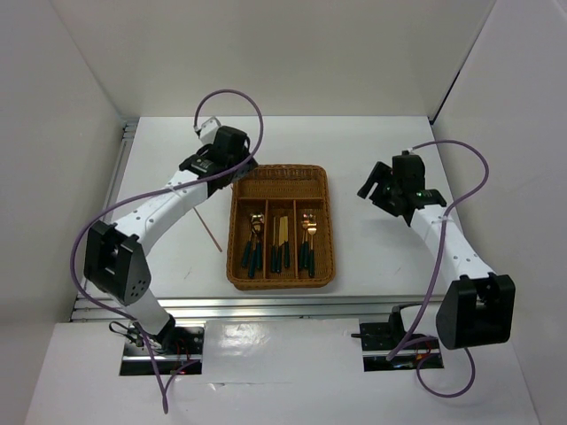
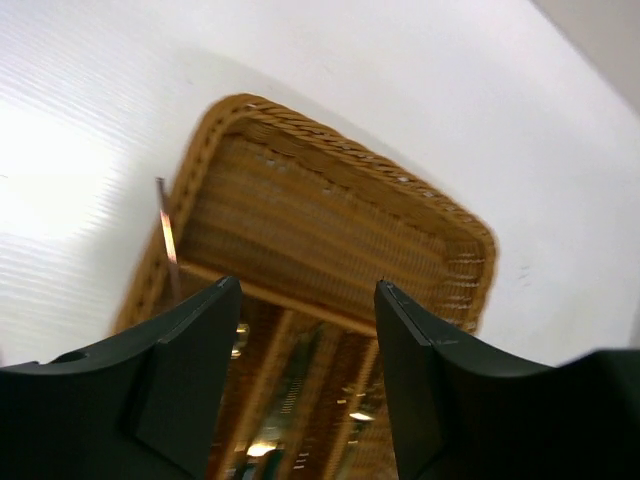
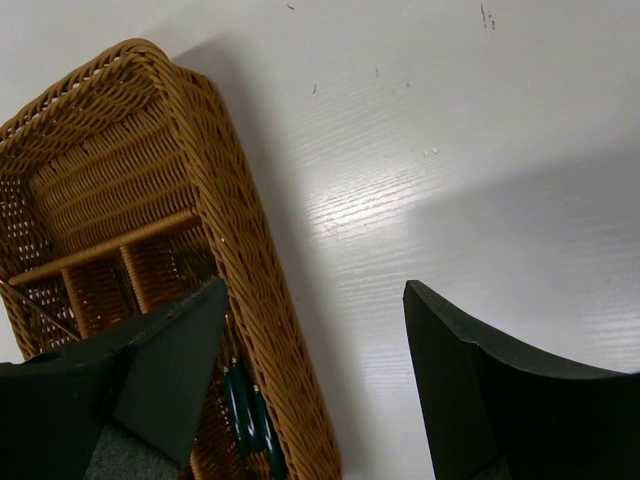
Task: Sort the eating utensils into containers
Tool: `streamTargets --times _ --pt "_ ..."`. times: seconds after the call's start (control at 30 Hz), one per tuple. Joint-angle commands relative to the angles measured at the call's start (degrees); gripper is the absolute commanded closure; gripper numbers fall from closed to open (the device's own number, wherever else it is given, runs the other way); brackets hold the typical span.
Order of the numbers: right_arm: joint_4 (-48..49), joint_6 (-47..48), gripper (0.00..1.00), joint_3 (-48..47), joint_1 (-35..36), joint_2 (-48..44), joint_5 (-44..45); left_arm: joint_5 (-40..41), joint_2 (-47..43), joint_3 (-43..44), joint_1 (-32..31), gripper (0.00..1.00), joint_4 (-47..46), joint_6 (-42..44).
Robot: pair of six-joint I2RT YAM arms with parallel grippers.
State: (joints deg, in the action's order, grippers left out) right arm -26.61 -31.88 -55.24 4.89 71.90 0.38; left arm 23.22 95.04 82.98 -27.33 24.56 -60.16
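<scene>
A: Where does the sort stand?

B: Nearly done, it seems. The spoons (image 1: 254,248), knives (image 1: 280,243) and forks (image 1: 307,246) lie sorted side by side in the tray (image 1: 279,285). The cross slot (image 1: 279,188) at its far end looks bare. One chopstick (image 1: 211,232) lies on the bench (image 1: 381,257) just left of the tray.

A: And the arms?

B: The left pincer (image 2: 307,285) hangs over the tray's far left corner, fingers spread, nothing between them. The right pincer (image 3: 312,290) is likewise released and empty, over the bench to the right of the tray.

A: So the next move?

B: Probably the left arm goes for a second chopstick, which rests across the tray's left rim. It is thin, so the fingers must close square across it, then carry it to the cross slot.
</scene>
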Motion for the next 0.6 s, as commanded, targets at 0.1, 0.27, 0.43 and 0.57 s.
streamTargets --times 0.1,0.27,0.43,0.57 --pt "0.86 -0.38 0.21 -1.79 0.04 2.02 -2.32 3.41 -3.55 -2.64 1.05 0.29 6.90 9.45" --pt "0.86 -0.38 0.21 -1.80 0.04 3.07 -2.32 -5.42 -4.08 -7.21 1.58 0.39 4.73 10.14" --pt "0.86 -0.38 0.21 -1.80 0.04 4.30 -3.45 -8.45 -2.15 -10.64 -0.27 0.42 4.01 6.64" --pt "0.86 0.15 0.21 -1.80 0.04 4.83 -3.46 -8.98 -1.01 -11.96 -0.79 0.43 1.99 4.00"
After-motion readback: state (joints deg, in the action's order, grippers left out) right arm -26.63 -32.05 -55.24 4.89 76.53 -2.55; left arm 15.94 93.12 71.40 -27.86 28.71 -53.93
